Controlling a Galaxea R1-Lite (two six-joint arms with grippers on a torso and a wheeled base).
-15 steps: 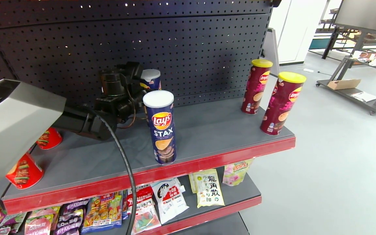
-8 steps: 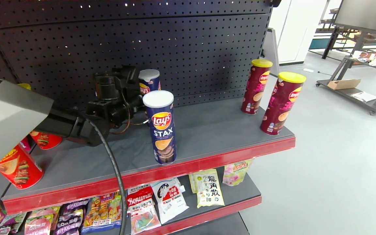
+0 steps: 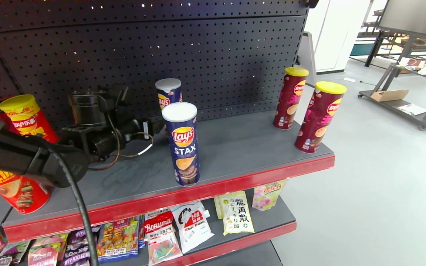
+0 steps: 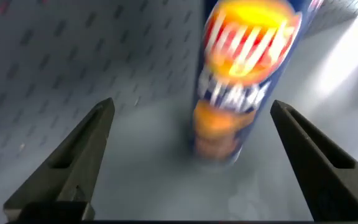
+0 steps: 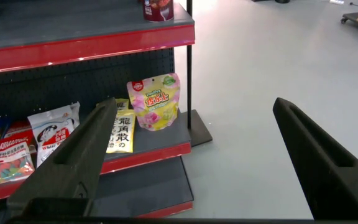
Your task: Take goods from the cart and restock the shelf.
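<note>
Two blue chip cans stand on the grey shelf (image 3: 242, 147): one at the front (image 3: 182, 142) and one behind it by the pegboard (image 3: 168, 92). My left gripper (image 3: 153, 127) hovers low over the shelf just left of the rear can, open and apart from it. In the left wrist view that rear blue can (image 4: 241, 81) stands upright beyond the left gripper (image 4: 192, 106), whose fingers are spread wide with nothing held. My right gripper (image 5: 194, 102) is open and empty, low in front of the lower shelves.
Two maroon cans (image 3: 290, 98) (image 3: 320, 116) stand at the shelf's right end. Red cans (image 3: 28, 118) (image 3: 17, 188) stand at the left. Snack bags (image 3: 192, 225) (image 5: 154, 99) fill the shelf below. Open floor lies to the right.
My left arm has drawn back to the left, away from the rear blue can, which stays upright on the shelf. The red cans at the left have come into sight.
</note>
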